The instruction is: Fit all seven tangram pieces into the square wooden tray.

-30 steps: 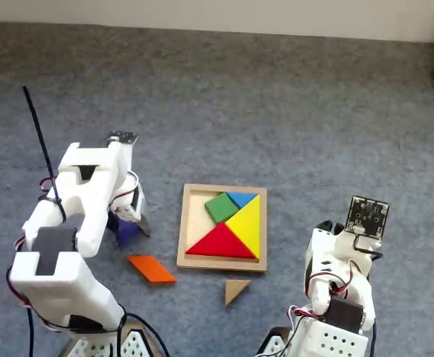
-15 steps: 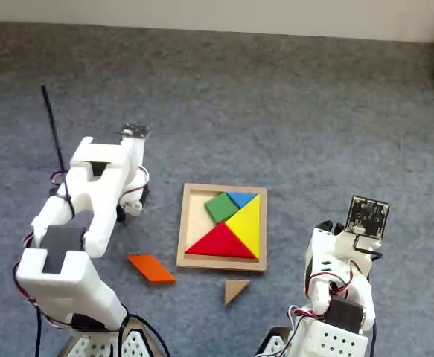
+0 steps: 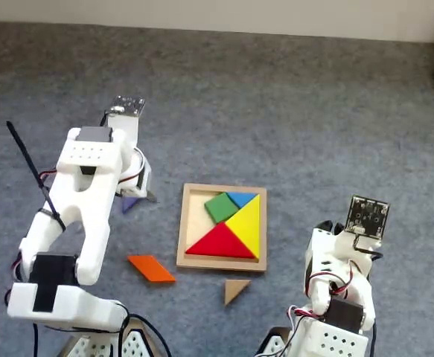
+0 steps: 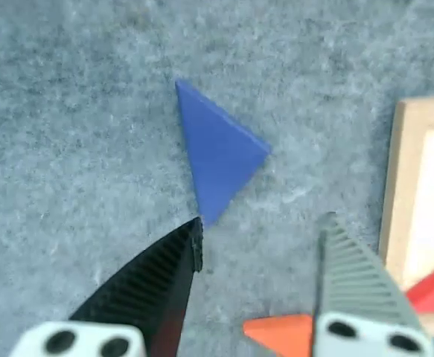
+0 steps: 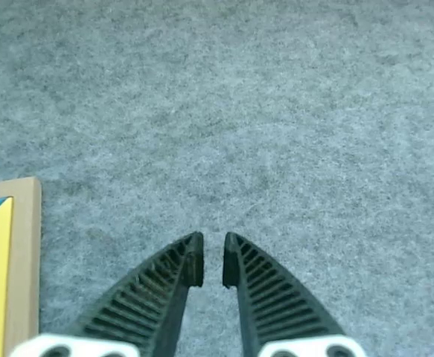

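Hovering at the left of the scene, the left gripper [image 4: 262, 222] has its pincer spread wide with nothing between the jaws; the dark blue triangle [image 4: 218, 152] lies flat on the grey carpet just beyond its tips, left of the square wooden tray [image 3: 224, 189]; nearer, the orange parallelogram [image 3: 151, 268] sits by the tray's near-left corner; inside the tray a green square [image 3: 220, 207], a small light-blue triangle [image 3: 241, 198], a yellow triangle [image 3: 248, 223] and a red triangle [image 3: 218, 242] fill the right and near parts, leaving bare wood along the left side; a tan triangle [image 3: 235, 289] lies just near of the tray; at the right, the right gripper [image 5: 209, 260] rests over bare carpet, its pincer pressed almost together on nothing. The step in hand looks to be picking up the dark blue triangle, three pieces being outside; the next move would call for lowering the jaws astride it, closing on its edges, then carrying it right to the bare strip.
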`<state>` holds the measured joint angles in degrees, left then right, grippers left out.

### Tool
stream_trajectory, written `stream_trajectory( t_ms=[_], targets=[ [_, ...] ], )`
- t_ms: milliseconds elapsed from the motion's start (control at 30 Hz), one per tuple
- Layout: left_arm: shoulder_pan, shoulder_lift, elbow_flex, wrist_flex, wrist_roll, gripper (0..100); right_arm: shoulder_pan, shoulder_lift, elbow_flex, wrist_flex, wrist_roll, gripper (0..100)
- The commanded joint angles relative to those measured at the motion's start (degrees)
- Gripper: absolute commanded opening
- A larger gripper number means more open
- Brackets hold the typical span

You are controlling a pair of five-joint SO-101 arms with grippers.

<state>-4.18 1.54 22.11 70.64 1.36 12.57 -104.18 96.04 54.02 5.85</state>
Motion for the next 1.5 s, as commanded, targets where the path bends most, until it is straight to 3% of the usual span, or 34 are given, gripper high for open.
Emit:
stream_trajectory(
  t_ms=[0,233,500,700,1000,1133,1367,1467],
  targets=[
    [-0.2,3.5,-2.9,-5.2,0.3,28,0.3,-0.4,5.9,-1.1,-0.6,5.4],
    [-4.0,17.2,-12.2,-7.6,0.3,26,0.3,-0.4,5.9,-1.1,-0.6,5.4],
    [-3.9,25.7,-22.8,1.3,0.1,26,0.3,-0.4,5.9,-1.1,-0.6,5.4],
    [-3.3,26.9,-24.3,2.5,-0.2,12,0.3,-0.4,5.9,-1.1,-0.6,5.4],
    [1.2,24.5,-25.2,6.2,-0.2,1,0.3,-0.4,5.9,-1.1,-0.6,5.4],
    [1.5,19.6,-25.3,9.1,-0.2,4,0.3,-0.4,5.9,-1.1,-0.6,5.4],
    [-0.7,13.9,-25.1,17.9,-5.1,21,0.3,-0.4,5.9,-1.1,-0.6,5.4],
    [-2.0,13.8,-24.8,19.9,-5.5,23,0.3,-0.4,5.9,-1.1,-0.6,5.4]
  ],
)
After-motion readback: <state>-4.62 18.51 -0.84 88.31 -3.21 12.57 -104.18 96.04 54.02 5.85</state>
